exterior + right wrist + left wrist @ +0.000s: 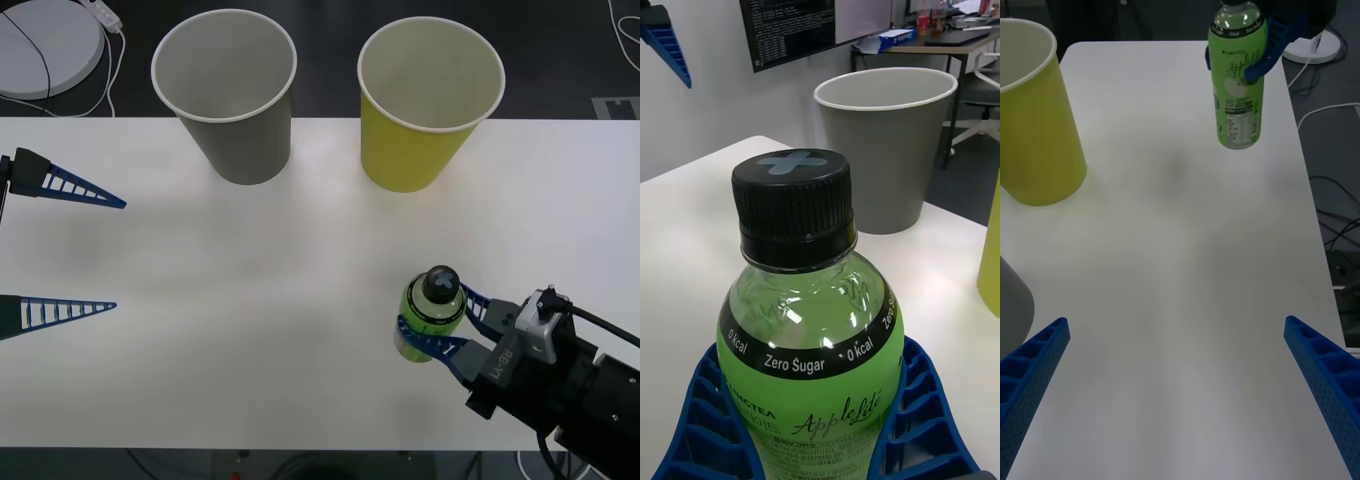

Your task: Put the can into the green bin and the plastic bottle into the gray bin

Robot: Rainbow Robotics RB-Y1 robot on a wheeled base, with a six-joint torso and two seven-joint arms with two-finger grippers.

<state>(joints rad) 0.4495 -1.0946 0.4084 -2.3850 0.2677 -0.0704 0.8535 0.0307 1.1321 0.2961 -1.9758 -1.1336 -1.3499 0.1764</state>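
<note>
1. Gripping the plastic bottle (431, 316) around its body, the right gripper (442, 322) sits at the lower right of the front view, its blue fingers pressed against both sides.
2. Bottle stands upright, black cap up, over the white table (250, 330).
3. Left gripper (65, 245) waits at the left edge, fingers spread wide.
4. Gray bin (232, 90) and green bin (425, 100) stand side by side along the top of the frame.

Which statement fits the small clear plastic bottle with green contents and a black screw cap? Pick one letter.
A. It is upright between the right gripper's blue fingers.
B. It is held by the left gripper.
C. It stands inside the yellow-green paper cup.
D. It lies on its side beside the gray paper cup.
A: the small clear plastic bottle with green contents and a black screw cap sits upright with the right gripper and its blue fingers closed around its body, outside both cups.
</note>
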